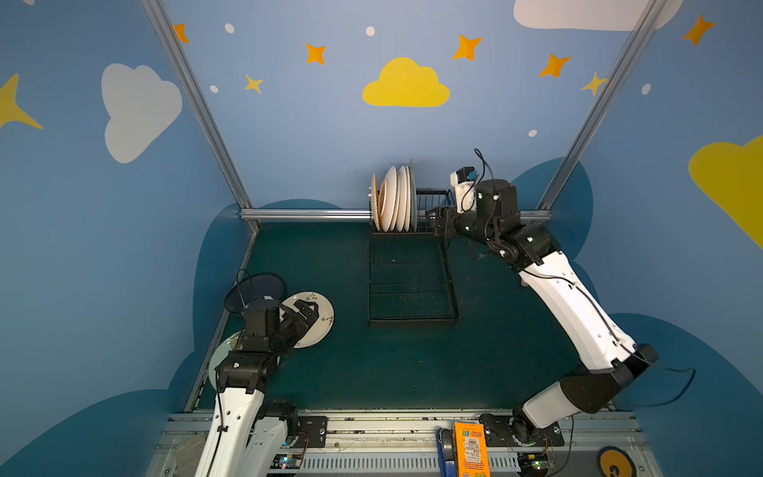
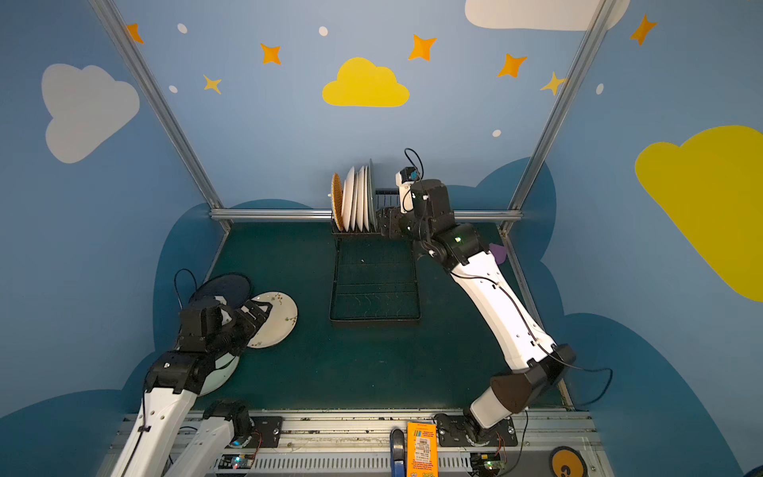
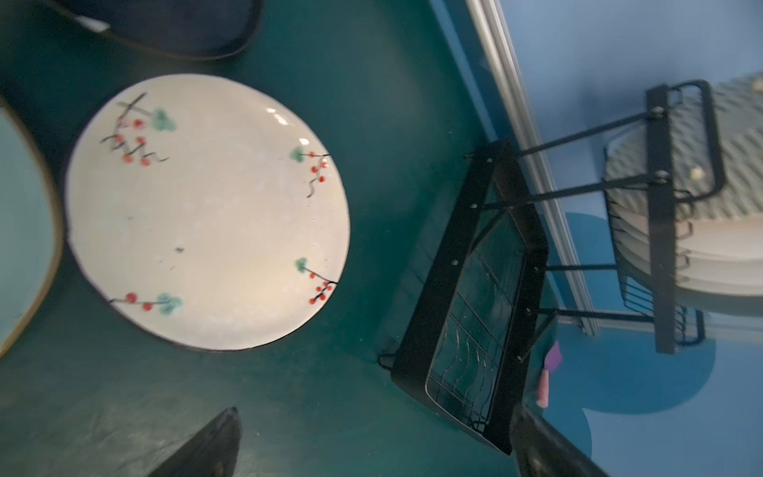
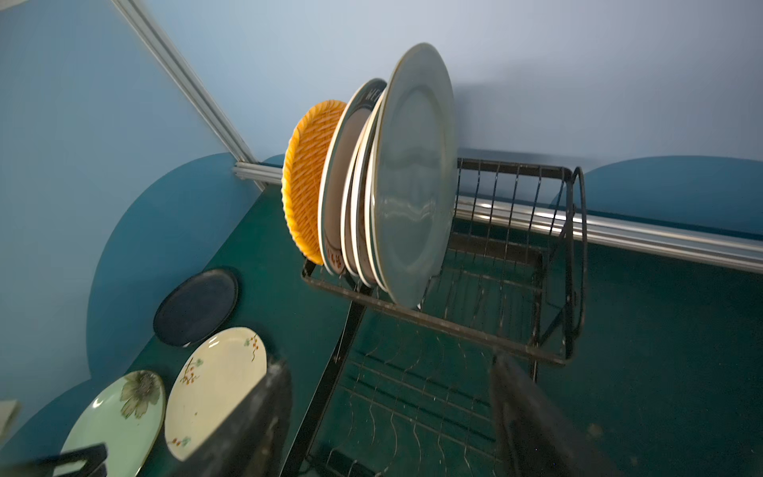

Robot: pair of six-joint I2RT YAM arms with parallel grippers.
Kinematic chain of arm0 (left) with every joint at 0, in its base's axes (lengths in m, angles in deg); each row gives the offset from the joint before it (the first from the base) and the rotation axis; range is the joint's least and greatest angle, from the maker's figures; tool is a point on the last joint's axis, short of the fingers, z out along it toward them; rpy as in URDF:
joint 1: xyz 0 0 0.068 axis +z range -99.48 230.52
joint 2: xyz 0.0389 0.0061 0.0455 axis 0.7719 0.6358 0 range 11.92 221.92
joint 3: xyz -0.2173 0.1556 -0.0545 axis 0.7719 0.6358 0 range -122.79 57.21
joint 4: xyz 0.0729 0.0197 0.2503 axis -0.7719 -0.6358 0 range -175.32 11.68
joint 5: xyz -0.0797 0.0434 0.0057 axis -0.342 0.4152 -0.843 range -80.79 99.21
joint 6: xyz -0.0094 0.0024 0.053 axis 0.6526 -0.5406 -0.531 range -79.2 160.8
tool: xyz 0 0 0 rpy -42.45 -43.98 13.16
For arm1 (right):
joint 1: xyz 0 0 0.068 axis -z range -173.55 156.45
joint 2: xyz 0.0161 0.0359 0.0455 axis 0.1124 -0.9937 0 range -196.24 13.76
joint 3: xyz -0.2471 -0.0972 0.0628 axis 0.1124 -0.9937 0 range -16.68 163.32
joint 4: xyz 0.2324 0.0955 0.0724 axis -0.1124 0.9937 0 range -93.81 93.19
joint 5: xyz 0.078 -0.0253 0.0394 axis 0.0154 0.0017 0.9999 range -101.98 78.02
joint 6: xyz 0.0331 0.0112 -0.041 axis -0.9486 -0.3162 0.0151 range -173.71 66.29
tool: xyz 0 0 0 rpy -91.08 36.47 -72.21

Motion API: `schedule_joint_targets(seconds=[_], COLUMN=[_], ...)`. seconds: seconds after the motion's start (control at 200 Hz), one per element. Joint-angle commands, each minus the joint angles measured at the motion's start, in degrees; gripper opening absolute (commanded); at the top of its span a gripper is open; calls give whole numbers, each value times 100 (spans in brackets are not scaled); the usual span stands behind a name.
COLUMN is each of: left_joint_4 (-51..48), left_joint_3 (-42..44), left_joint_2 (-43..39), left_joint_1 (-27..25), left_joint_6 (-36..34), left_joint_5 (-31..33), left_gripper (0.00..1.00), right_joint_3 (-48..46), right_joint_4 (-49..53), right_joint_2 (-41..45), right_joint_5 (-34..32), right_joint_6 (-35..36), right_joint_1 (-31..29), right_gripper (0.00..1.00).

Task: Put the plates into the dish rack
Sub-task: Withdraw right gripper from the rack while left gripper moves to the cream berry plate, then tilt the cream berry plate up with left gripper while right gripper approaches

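The black wire dish rack (image 1: 448, 285) (image 2: 335, 285) (image 3: 450, 268) (image 4: 454, 326) stands at the back of the table. Several plates (image 1: 394, 198) (image 2: 355, 200) stand upright in its raised section, from an orange woven-look one (image 4: 307, 177) to a grey-green one (image 4: 413, 177). My right gripper (image 1: 431, 219) (image 2: 384, 221) (image 4: 390, 363) is open and empty, just right of those plates. At the left lie a cream berry-sprig plate (image 1: 320, 330) (image 3: 206, 210) (image 4: 214, 388), a navy plate (image 1: 260, 289) (image 3: 177, 29) and a mint plate (image 1: 221, 355) (image 4: 119, 417). My left gripper (image 1: 309, 307) (image 2: 260, 307) (image 3: 376, 411) hovers open over the cream plate.
An aluminium rail (image 1: 309, 214) and the blue walls bound the green mat at the back and sides. A small purple and pink object (image 2: 497, 252) lies by the right wall. An orange box (image 1: 470, 450) stands on the front frame.
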Motion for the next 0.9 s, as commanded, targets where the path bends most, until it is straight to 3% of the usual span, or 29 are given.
schedule_joint_targets(seconds=[0.0, 0.195, 0.506, 0.896], left_joint_4=[-243, 622, 2141, 3632], left_joint_3=[421, 1163, 2291, 3148], left_joint_2=[-84, 325, 522, 991], left_joint_1=[168, 284, 606, 1198], left_joint_6=[678, 629, 1113, 1571], left_joint_5=[-107, -499, -699, -980], left_gripper=[100, 100, 97, 81], right_joint_3=[-820, -2065, -3101, -3487], right_joint_4=[-470, -780, -958, -1006], right_joint_2=[584, 1396, 1999, 2080], right_joint_5=[379, 896, 1514, 1708], right_joint_6=[-76, -291, -570, -654], right_joint_1=[3, 22, -34, -55], right_gripper=[81, 84, 88, 88])
